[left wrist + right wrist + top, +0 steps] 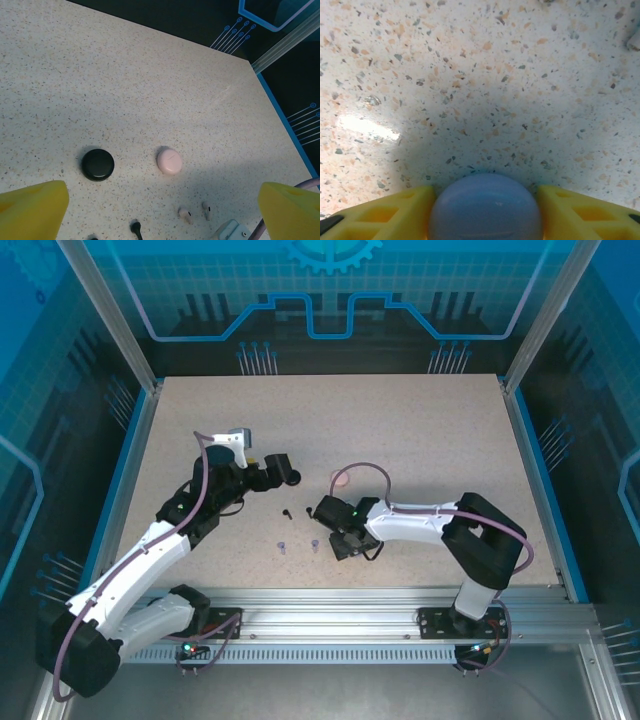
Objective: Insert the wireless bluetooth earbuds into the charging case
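Note:
My right gripper [485,216] is low over the table, its yellow fingers [385,215] pressed against both sides of a round purple charging case [485,200]. From above, that gripper [346,544] sits at the table's middle front. Two purple earbuds [282,547] lie just left of it. My left gripper [162,215] hangs wide open with nothing in it, above two black earbuds [136,229] and two pale pink earbuds [185,215]. Beyond them sit a shut black case [98,164] and a shut pink case [169,161].
The speckled table [420,430] stretches bare to the back and right. A blue rim and metal posts [515,380] bound it. The right arm's white wrist [230,231] pokes into the left wrist view at the bottom.

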Robot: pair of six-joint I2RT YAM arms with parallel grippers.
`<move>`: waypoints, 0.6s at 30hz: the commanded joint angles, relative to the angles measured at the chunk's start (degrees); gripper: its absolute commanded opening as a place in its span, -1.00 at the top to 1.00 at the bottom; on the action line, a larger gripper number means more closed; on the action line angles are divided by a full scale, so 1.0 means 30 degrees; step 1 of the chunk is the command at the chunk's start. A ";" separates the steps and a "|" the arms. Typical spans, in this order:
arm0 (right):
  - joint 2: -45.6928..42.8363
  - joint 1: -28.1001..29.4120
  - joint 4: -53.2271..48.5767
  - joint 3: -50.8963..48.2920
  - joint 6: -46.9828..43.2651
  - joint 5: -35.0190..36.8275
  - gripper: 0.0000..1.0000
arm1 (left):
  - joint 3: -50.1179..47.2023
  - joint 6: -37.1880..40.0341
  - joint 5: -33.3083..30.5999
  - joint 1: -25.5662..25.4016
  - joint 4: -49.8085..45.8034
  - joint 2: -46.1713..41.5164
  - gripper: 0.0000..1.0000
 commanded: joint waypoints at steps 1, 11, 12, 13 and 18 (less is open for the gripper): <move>0.0497 -0.0209 -0.0669 -0.0908 0.0155 -0.0712 -0.08 | 0.0434 0.0006 0.0551 -0.0154 0.0377 -0.0262 -0.97; -0.1924 -0.0320 -0.0541 -0.0336 0.0804 -0.0920 0.13 | -0.1237 -0.0348 0.1265 -0.0168 0.3092 -0.0483 -0.98; -0.2383 -0.0420 -0.0559 -0.0171 0.0918 -0.0910 0.13 | -0.1340 -0.0348 0.1462 -0.0162 0.3308 -0.0397 -0.97; -0.2870 -0.0536 -0.0595 0.0040 0.0993 -0.0855 0.13 | -0.1397 -0.0372 0.1698 -0.0149 0.3507 -0.0328 -0.97; -0.5253 -0.1747 -0.0420 0.0787 0.1683 -0.0702 0.13 | -0.2126 -0.0720 0.2519 -0.0171 0.5036 -0.0117 -0.98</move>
